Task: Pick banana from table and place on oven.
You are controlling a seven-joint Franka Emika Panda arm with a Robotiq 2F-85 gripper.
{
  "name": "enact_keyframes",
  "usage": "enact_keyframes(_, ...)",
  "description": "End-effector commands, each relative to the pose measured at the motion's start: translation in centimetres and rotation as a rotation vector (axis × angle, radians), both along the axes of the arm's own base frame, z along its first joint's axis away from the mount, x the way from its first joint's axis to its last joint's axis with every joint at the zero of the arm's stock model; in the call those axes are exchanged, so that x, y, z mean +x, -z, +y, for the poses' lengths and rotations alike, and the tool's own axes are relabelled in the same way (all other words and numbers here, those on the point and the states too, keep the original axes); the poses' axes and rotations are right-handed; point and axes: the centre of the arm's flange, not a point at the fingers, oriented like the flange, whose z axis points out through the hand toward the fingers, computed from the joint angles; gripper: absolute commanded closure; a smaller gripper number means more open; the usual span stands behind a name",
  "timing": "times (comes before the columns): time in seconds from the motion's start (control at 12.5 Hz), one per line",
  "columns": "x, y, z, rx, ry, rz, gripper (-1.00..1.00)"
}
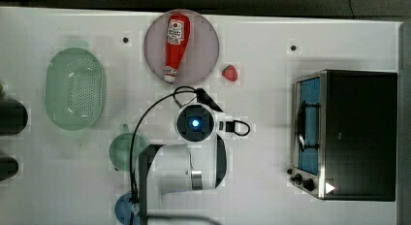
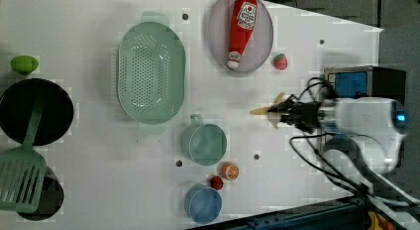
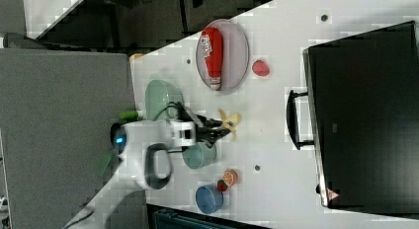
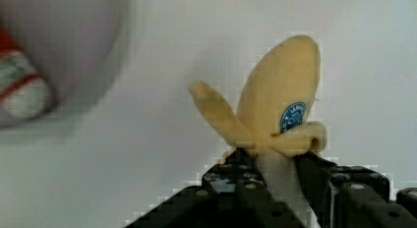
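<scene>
A pale yellow banana (image 4: 285, 85) with peel flaps spread and a blue sticker sits between my gripper's (image 4: 275, 165) black fingers, which are shut on its white stem end. The left view shows the banana (image 2: 269, 110) sticking out of the gripper (image 2: 283, 114) over the white table (image 2: 89, 155), to the left view's left of the oven (image 2: 367, 82). In the right view the banana (image 3: 230, 120) is at the gripper (image 3: 218, 130), left of the oven (image 3: 365, 115). In the top view my wrist (image 1: 195, 123) covers the banana, and the oven (image 1: 361, 135) stands at the top view's right.
A purple plate (image 1: 206, 57) holds a ketchup bottle (image 1: 175, 45), with a strawberry (image 1: 230, 72) beside it. A green colander (image 2: 151, 71), a teal cup (image 2: 204, 143), a blue cup (image 2: 203, 204), an orange slice (image 2: 230, 171) and a black pan (image 2: 34, 111) stand on the table.
</scene>
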Motion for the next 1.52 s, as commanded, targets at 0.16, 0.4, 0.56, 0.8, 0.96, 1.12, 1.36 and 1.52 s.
enact_keyframes(0.16, 1.8, -13.9, -0.2, -0.009, 0.036, -0.113, 0.50)
enact_keyframes(0.4, 1.0, -21.8, -1.4, -0.022, 0.063, -0.047, 0.50)
enact_keyframes(0.56, 0.4, -26.7, -2.7, -0.024, 0.087, 0.001, 0.50)
enact_keyframes(0.8, 0.4, -31.8, -6.1, -0.012, 0.120, 0.018, 0.50)
enact_keyframes(0.96, 1.1, -32.9, -9.9, -0.002, 0.070, -0.006, 0.50)
enact_keyframes(1.12, 1.5, -32.3, -14.6, 0.006, 0.019, 0.002, 0.50)
enact_keyframes(1.36, 1.7, -30.2, -22.5, 0.010, -0.061, 0.026, 0.50)
enact_keyframes(1.52, 1.3, -28.3, -28.1, -0.005, -0.101, 0.027, 0.50)
